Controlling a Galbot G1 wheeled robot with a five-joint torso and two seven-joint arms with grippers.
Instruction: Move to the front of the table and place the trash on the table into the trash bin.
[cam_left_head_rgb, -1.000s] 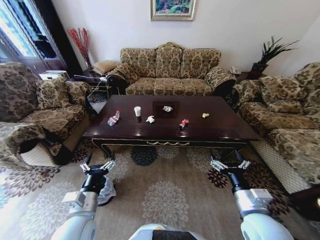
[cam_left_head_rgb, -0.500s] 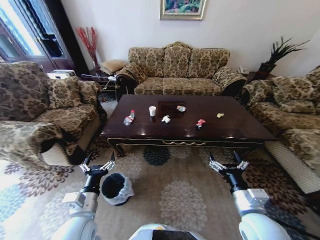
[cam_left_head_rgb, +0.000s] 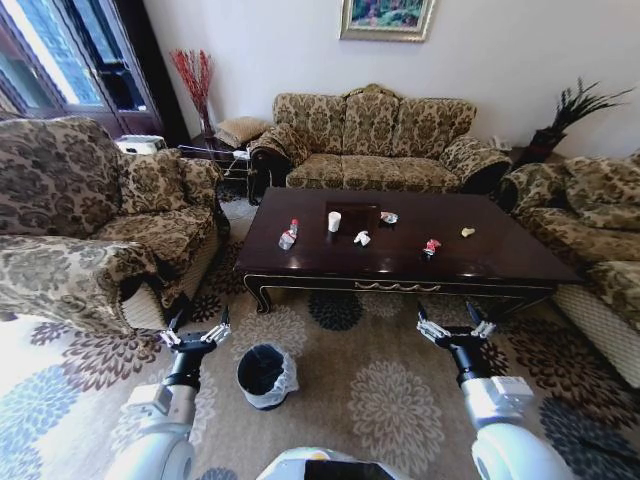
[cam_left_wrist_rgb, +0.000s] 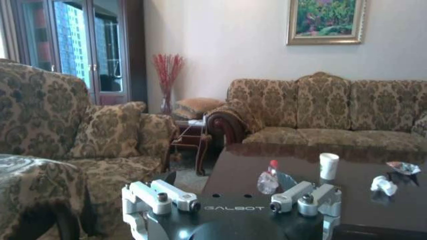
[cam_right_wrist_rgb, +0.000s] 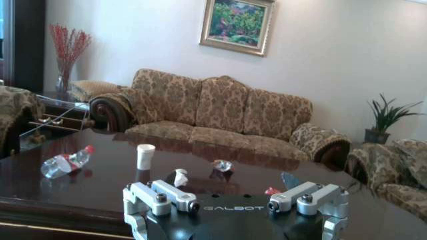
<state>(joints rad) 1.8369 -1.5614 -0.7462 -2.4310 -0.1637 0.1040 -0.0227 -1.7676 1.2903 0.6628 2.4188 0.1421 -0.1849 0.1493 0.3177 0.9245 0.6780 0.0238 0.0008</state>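
1. Table (cam_left_head_rgb: 400, 262) ahead of my claws: dark reddish wood, high gloss, mirrors the litter; gold-trimmed carved apron.
2. Bottle (cam_left_head_rgb: 288, 236) on it: clear plastic, red cap.
3. Cup (cam_left_head_rgb: 334, 221): matt white paper.
4. Crumpled paper (cam_left_head_rgb: 362, 238): white, creased.
5. Silvery wrapper (cam_left_head_rgb: 389, 217): shiny foil look.
6. Trash bin (cam_left_head_rgb: 266, 374), on the floor between my claws, nearer my left: black inside, thin translucent whitish plastic liner, wrinkled.
7. My left gripper (cam_left_head_rgb: 196, 338) and right gripper (cam_left_head_rgb: 456, 331): black body, light metal-looking fingers (cam_left_wrist_rgb: 160, 196), smooth.
8. Carpet (cam_left_head_rgb: 380, 400) under my claws: matt woven, floral.
9. Sofas (cam_left_head_rgb: 370, 140) around the table: patterned cloth, soft, matt.
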